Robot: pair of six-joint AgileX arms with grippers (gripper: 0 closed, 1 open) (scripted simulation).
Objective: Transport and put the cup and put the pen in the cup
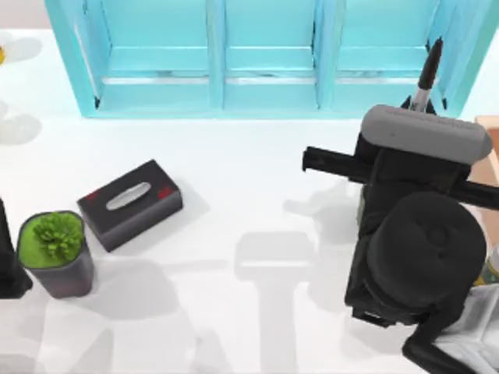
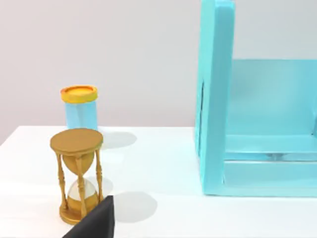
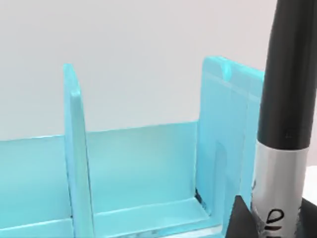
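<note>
While the right arm stands raised over the table's right side, close to the turquoise shelf unit [image 1: 226, 86], its gripper [image 3: 270, 218] is clamped on the pen [image 1: 426, 78]. In the right wrist view the black marker [image 3: 282, 124] rises upright out of the dark fingers, with its silver label band just above the grip and its black barrel standing in front of the shelf's end partition [image 3: 225, 139]. In the top view the pen's tip pokes out past the arm's grey housing, toward the shelf's right-hand compartment.

I cannot find the cup in any view, so its place relative to the gripper cannot be told.

The left arm [image 1: 9, 265] is parked at the table's left edge, just beside the potted plant [image 1: 56, 253]; I cannot tell how its fingers stand. Farther from that arm lie a dark tissue box [image 1: 130, 204], and its wrist view takes in a golden hourglass [image 2: 77, 173] and a blue jar with an orange lid [image 2: 79, 106].

The risks, as I judge them:
- The pen is long and is held low, so any swing near the shelf could knock its upper end against a partition and twist it in the grip.
- Because the cup is shorter than the pen, a tilted or off-centre release could catch the rim or tip the cup over.
- With the cup unseen, the bulky arm may sweep into it blind.
</note>
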